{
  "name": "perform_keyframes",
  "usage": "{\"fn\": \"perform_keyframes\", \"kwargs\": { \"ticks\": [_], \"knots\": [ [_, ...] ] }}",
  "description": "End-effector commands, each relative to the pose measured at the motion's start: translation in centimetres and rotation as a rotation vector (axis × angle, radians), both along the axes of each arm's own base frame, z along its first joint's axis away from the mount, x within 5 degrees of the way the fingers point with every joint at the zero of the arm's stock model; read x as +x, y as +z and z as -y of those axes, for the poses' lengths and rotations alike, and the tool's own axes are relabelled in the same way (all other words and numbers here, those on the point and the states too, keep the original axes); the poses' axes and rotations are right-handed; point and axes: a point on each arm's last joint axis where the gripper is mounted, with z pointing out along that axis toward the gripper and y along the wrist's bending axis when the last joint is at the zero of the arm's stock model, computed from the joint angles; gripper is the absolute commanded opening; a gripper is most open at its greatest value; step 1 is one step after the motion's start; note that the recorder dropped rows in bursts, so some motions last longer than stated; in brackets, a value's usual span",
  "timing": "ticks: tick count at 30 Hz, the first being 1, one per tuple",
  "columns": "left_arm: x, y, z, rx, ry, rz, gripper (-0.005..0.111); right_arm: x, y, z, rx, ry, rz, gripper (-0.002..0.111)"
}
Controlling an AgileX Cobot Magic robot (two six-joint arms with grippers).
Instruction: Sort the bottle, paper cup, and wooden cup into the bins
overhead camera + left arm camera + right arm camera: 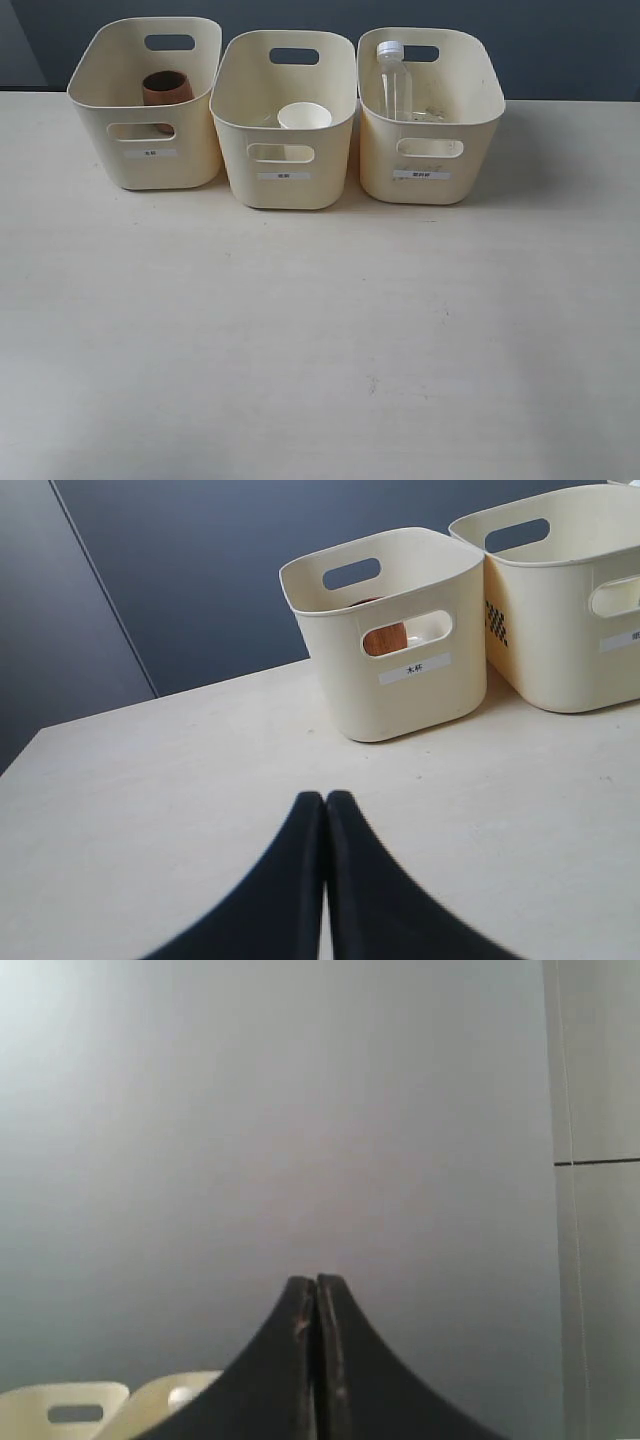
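Note:
Three cream bins stand in a row at the back of the table. The left bin [105, 120] holds the brown wooden cup [166, 88], which also shows through the handle cutout as the wooden cup [384, 638] inside the bin [340, 670]. The white paper cup [304, 116] stands in the middle bin [240, 160]. The clear bottle [394, 85] with its white cap stands in the right bin [380, 165]. My left gripper [325, 798] is shut and empty above the table, short of the left bin. My right gripper [316, 1282] is shut and empty, facing a grey wall. Neither gripper shows in the exterior view.
The pale table [320, 340] stretches in front of the bins. A dark wall [560, 40] rises behind them. In the right wrist view, two bin rims [60, 1400] and the bottle cap [181, 1396] show low beside the fingers.

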Motion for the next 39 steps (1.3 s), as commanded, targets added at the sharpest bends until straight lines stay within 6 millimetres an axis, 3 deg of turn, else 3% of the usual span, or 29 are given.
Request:
{"fn": "perform_keyframes", "kwargs": {
  "ticks": [1, 9, 25, 31, 39],
  "knots": [
    [0.0, 0.0, 0.0, 0.001, 0.003, 0.007, 0.0, 0.4, -2.1, -0.1, -0.086, -0.02, -0.13, -0.001],
    [0.0, 0.0, 0.0, 0.001, 0.003, 0.007, 0.0, 0.7, -3.5, -0.2, -0.045, 0.011, -0.241, -0.001],
    [0.0, 0.0, 0.0, 0.0, 0.003, 0.009, 0.0, 0.7, -3.7, -0.3, -0.022, 0.025, -0.252, -0.001],
    [0.0, 0.0, 0.0, 0.0, 0.003, 0.009, 0.0, 2.0, -7.6, 0.2, -0.031, -0.039, -0.18, -0.001],
    [0.0, 0.0, 0.0, 0.0, 0.003, 0.009, 0.0, 2.2, -8.8, 0.2, -0.21, -0.071, -0.266, -0.001]
  ]
}}
